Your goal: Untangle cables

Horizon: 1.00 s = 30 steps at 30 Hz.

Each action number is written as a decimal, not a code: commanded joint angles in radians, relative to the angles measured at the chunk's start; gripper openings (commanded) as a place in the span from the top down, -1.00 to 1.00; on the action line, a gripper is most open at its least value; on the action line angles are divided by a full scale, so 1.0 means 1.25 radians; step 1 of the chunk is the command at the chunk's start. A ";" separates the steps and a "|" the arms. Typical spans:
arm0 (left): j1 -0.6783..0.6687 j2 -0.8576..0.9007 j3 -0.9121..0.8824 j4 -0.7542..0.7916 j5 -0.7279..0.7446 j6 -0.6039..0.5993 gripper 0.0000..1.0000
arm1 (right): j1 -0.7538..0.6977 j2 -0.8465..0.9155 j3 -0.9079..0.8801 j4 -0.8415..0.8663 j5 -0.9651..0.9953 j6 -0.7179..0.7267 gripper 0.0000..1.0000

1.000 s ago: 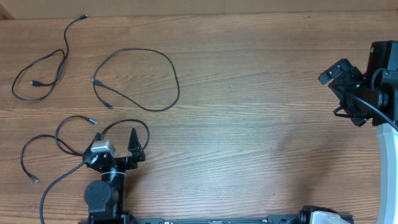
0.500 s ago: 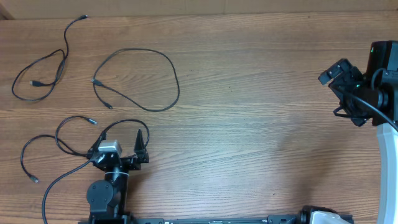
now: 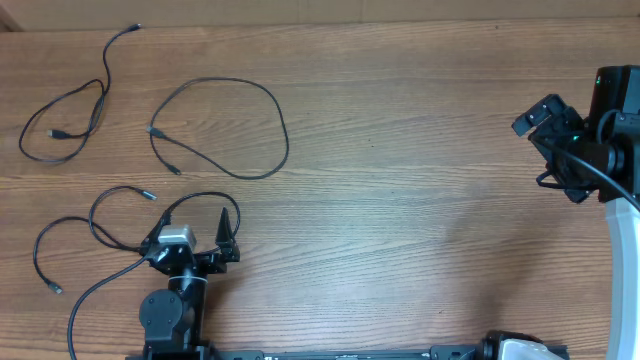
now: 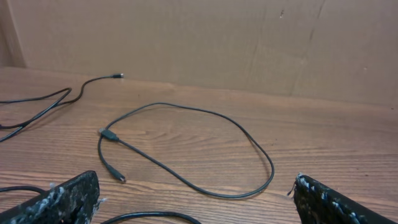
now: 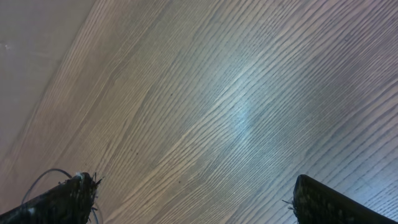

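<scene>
Three thin black cables lie apart on the left of the wooden table. One is at the far left (image 3: 70,110). One forms a wide loop (image 3: 270,120) in the middle. One curls at the near left (image 3: 110,190), just in front of my left gripper (image 3: 192,222). That gripper is open and empty. In the left wrist view the wide loop (image 4: 249,140) lies ahead of the open jaws (image 4: 193,202), and a bend of the near cable (image 4: 155,216) lies between the fingers. My right gripper (image 3: 556,150) is open and empty over bare wood (image 5: 193,199), far from all the cables.
A cardboard wall (image 4: 217,37) stands behind the table's far edge. A thicker black arm cord (image 3: 90,300) runs beside the left arm's base. The wood table (image 3: 420,200) spans between the arms.
My left gripper has turned slightly. The cables and the right arm have not moved.
</scene>
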 commanded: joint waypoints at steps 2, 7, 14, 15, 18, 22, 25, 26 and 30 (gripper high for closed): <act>0.002 -0.004 -0.005 0.002 -0.008 0.018 -0.99 | -0.002 -0.001 0.018 0.004 0.002 -0.005 -1.00; 0.002 -0.004 -0.005 0.002 -0.008 0.018 -0.99 | -0.002 -0.001 0.018 -0.013 0.026 -0.008 -1.00; 0.002 -0.004 -0.005 0.002 -0.008 0.018 -0.99 | 0.000 -0.019 0.002 -0.008 -0.065 -0.220 -1.00; 0.002 -0.004 -0.005 0.002 -0.008 0.018 -0.99 | 0.000 -0.025 -0.006 -0.005 -0.074 -0.237 -1.00; 0.002 -0.004 -0.005 0.002 -0.008 0.018 -0.99 | -0.001 -0.061 -0.052 0.005 -0.086 -0.304 -1.00; 0.002 -0.004 -0.005 0.002 -0.008 0.018 -0.99 | -0.001 -0.125 -0.160 0.043 -0.090 -0.363 -1.00; 0.002 -0.004 -0.005 0.002 -0.008 0.018 -0.99 | -0.001 -0.221 -0.300 0.140 -0.110 -0.370 -1.00; 0.002 -0.004 -0.005 0.002 -0.008 0.018 -0.99 | -0.001 -0.254 -0.342 0.175 -0.125 -0.370 -1.00; 0.002 -0.004 -0.005 0.002 -0.008 0.018 -0.99 | -0.001 -0.425 -0.533 0.340 -0.224 -0.390 -1.00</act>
